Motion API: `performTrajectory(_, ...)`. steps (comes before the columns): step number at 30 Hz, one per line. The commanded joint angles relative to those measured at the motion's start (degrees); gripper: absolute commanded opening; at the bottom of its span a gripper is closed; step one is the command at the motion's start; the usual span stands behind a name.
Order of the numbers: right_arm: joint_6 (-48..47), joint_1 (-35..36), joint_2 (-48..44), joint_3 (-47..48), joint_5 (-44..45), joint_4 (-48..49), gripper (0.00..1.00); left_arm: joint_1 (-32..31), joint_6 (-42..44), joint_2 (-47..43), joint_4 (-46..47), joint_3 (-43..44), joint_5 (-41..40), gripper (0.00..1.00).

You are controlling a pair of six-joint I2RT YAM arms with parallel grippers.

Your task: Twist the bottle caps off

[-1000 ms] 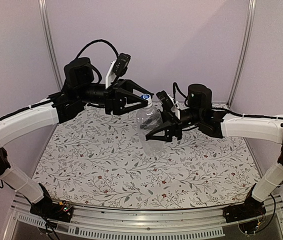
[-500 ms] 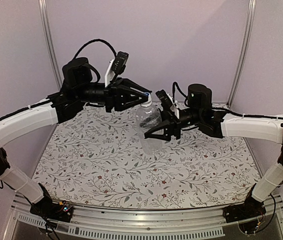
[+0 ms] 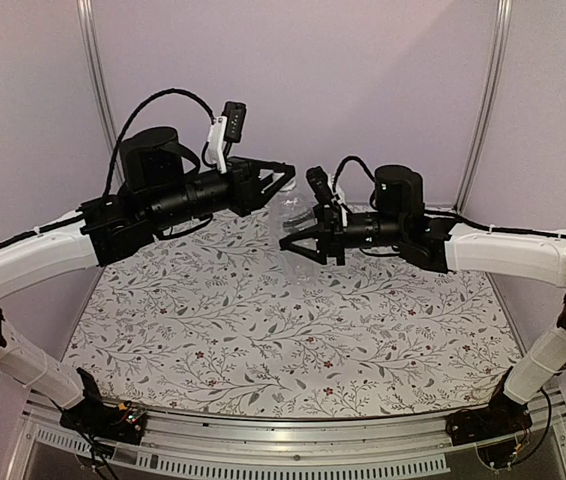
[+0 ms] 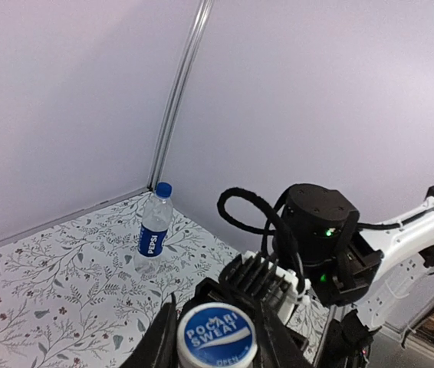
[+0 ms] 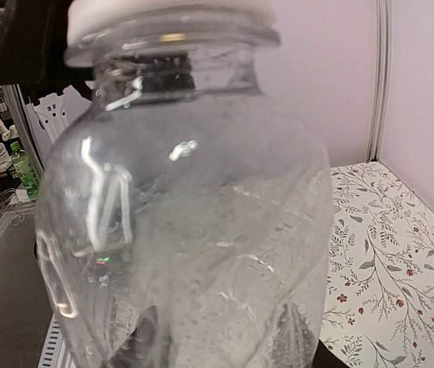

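The plain clear bottle [image 3: 294, 213] is held in the air between both grippers, above the back of the table. My right gripper [image 3: 301, 240] is shut on its body. In the right wrist view the bottle [image 5: 194, 207] fills the frame, and my fingers [image 5: 142, 337] show dimly through it. My left gripper [image 3: 283, 182] is shut on its blue cap [image 4: 217, 334], marked Pocari Sweat, with one jaw on each side. The slimmer bottle with the dark blue label [image 4: 154, 233] stands upright by the back corner, its blue cap [image 4: 163, 188] on. It is hidden in the top view.
The floral table mat [image 3: 263, 330] lies under both arms. A metal corner post [image 4: 177, 92] and the lilac walls stand behind the labelled bottle. The right arm's wrist and cable [image 4: 320, 230] are just beyond the cap in the left wrist view.
Both grippers have moved the plain bottle back from where it hung over the mat. The left arm has swung back, its gripper staying on the cap.
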Motion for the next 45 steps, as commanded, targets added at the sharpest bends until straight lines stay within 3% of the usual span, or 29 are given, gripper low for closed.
performTrajectory(1, 0.55, -0.14, -0.74, 1.74, 6.99, -2.63, 0.45, -1.7, -3.09, 0.3, -3.23, 2.21, -11.22, 0.11)
performTrajectory(10, -0.62, -0.2, -1.01, 1.42, 2.95, -2.91, 0.45, -1.68, -0.91, 0.94, -1.96, 2.34, -4.08, 0.31)
performTrajectory(16, -0.9, -0.19, -0.74, 2.06, -0.44, -3.31, 0.45, -1.0, 0.39, 0.73, -2.42, 2.54, -0.56, 0.6)
performTrajectory(21, -1.51, -0.23, -0.72, 1.92, -4.32, -3.29, 0.45, 1.15, -0.04, -0.54, -2.44, 2.07, 4.04, 0.75)
performTrajectory(26, -2.73, -0.21, -1.09, 1.34, -9.91, -3.46, 0.45, 3.99, 1.72, -1.76, -1.94, 1.74, 14.61, 0.9)
performTrajectory(38, -3.31, -0.2, -0.14, 2.58, -20.84, -3.2, 0.45, 8.63, 4.12, -2.16, 0.55, 1.02, 28.8, 0.94)
performTrajectory(45, -3.0, -0.18, 0.14, 3.34, -22.86, -3.5, 0.45, 9.91, 6.28, -1.1, 1.61, 2.25, 35.03, 0.93)
